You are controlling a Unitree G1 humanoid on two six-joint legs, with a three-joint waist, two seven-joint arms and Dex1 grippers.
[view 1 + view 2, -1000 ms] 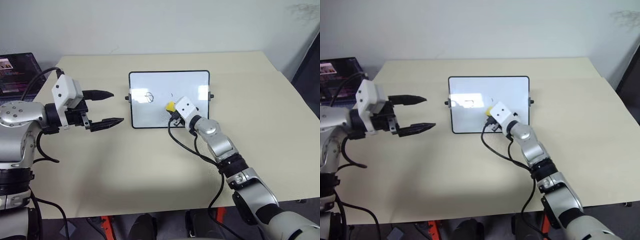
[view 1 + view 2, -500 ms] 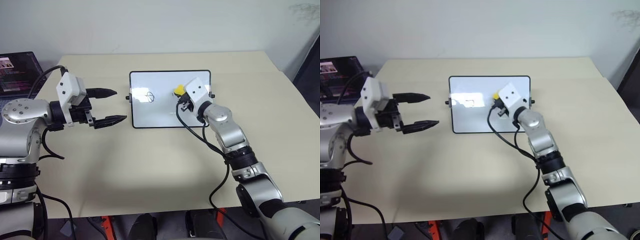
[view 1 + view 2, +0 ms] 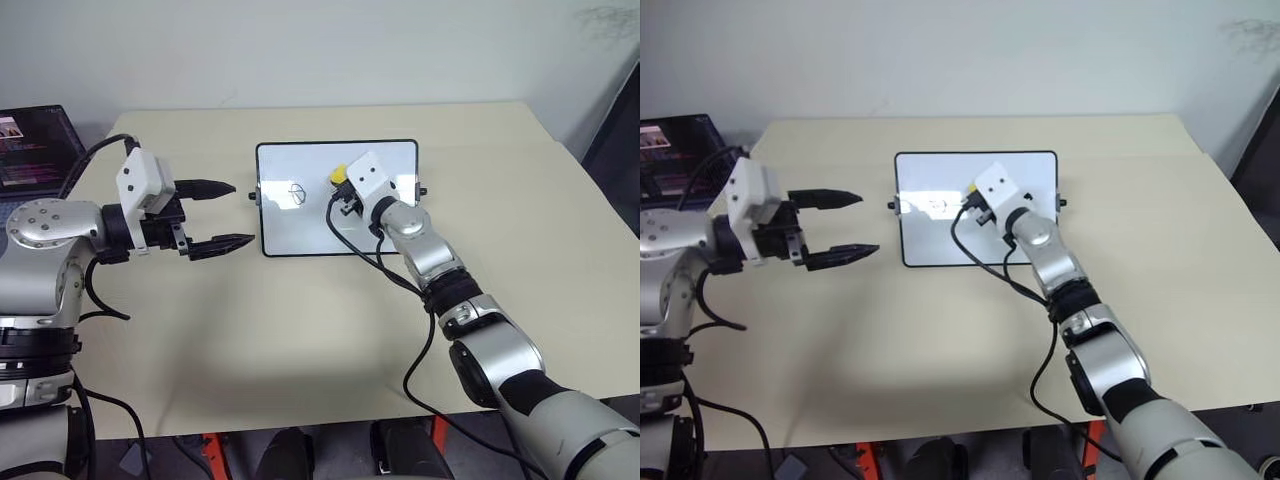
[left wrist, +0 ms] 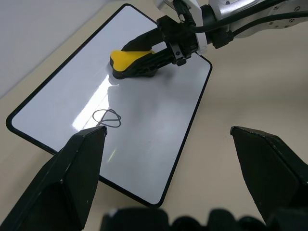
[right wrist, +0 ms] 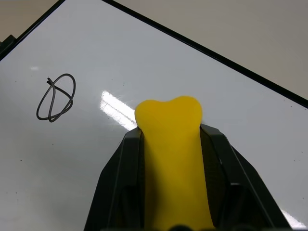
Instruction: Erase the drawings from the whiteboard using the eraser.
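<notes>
Mid-wipe on the whiteboard [image 3: 300, 225]: the right hand [image 3: 343, 185], clamped tight on the yellow eraser [image 4: 126, 60], presses it to the board's middle on the desk [image 3: 300, 330]. One drawing [image 5: 56, 97], a crossed oval, remains just beside it; sweeping across it looks next. The left hand [image 3: 215, 214] hovers spread, empty.

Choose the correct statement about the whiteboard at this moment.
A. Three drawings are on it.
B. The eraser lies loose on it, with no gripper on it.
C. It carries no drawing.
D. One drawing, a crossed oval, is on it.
D: on the whiteboard a single crossed oval shows, and the right gripper holds the yellow eraser beside it.
</notes>
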